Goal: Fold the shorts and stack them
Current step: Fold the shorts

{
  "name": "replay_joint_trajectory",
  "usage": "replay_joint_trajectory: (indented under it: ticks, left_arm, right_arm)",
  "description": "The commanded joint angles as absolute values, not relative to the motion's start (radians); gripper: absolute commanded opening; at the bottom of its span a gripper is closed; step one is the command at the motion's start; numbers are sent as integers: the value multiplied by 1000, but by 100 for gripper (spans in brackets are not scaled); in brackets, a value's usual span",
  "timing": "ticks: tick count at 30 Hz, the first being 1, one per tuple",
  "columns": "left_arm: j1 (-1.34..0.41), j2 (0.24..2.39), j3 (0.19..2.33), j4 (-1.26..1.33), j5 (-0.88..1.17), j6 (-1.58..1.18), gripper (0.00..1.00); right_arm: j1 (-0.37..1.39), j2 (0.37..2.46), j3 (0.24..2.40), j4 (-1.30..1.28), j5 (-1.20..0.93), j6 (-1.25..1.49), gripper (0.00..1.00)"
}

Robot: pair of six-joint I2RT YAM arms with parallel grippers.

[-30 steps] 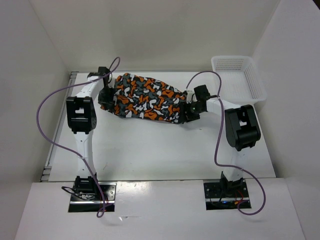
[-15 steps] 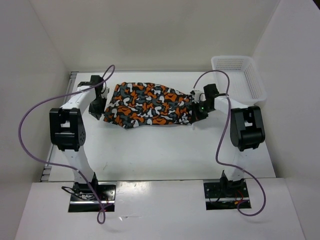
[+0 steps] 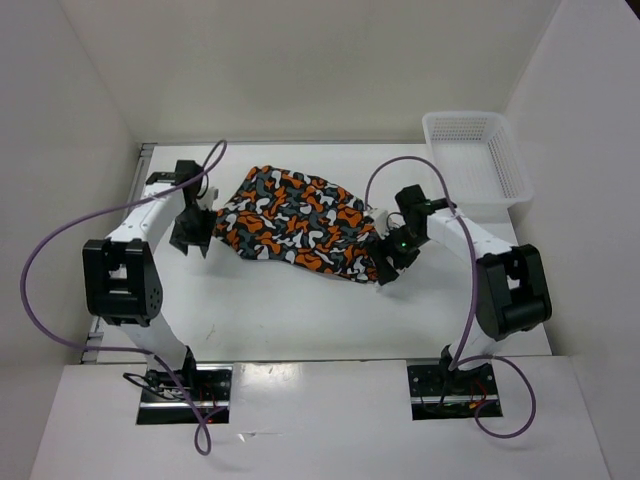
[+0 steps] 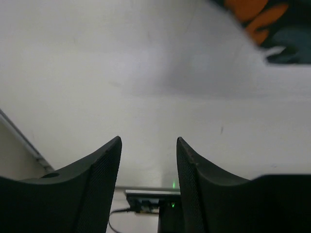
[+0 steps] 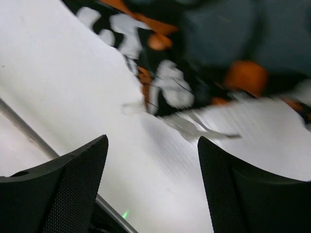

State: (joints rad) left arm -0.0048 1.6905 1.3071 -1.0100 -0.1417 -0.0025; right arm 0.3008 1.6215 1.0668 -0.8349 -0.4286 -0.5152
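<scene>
The camouflage shorts (image 3: 295, 222) lie spread on the white table (image 3: 300, 300), slanting from far left to near right. My left gripper (image 3: 190, 240) is open and empty just off the shorts' left edge. In the left wrist view its jaws (image 4: 148, 145) stand apart over bare table, with a corner of the shorts (image 4: 274, 19) at the top right. My right gripper (image 3: 386, 268) is open and empty at the shorts' right end. In the right wrist view (image 5: 151, 145) the shorts' hem (image 5: 194, 63) and a white drawstring lie just beyond the fingertips.
A white mesh basket (image 3: 478, 155) stands at the back right corner of the table. White walls close in the left, back and right sides. Purple cables loop from both arms.
Both grippers were at the shorts' ends a second ago. The right one has let go, and both have drawn back toward the near side. The shorts have dropped onto the table.
</scene>
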Motion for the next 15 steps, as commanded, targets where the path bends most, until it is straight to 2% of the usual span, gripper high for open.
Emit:
replay_joint_trajectory:
  ticks: [1,4,8,14,15]
  left_arm:
    - [-8,1785,1463,-936,-23,0,57]
    - [3,1895,1604,-865,29,0,66]
    - [3,2041,1739,-824,48,0,71]
    - [3,2148,1761,-782,-11,0,71]
    - [3,2158,1749,-773,-2,0,67]
  right_arm:
    - [239,1548,1083,-859,-385,-586,80]
    - [230,1548,1092,-893,-394,-600,80]
    - [212,1517,1101,-902,-394,-600,80]
    - [135,1497,1153,-902,-385,-578,80]
    - [121,1497,1164,-902,-385,-578,80]
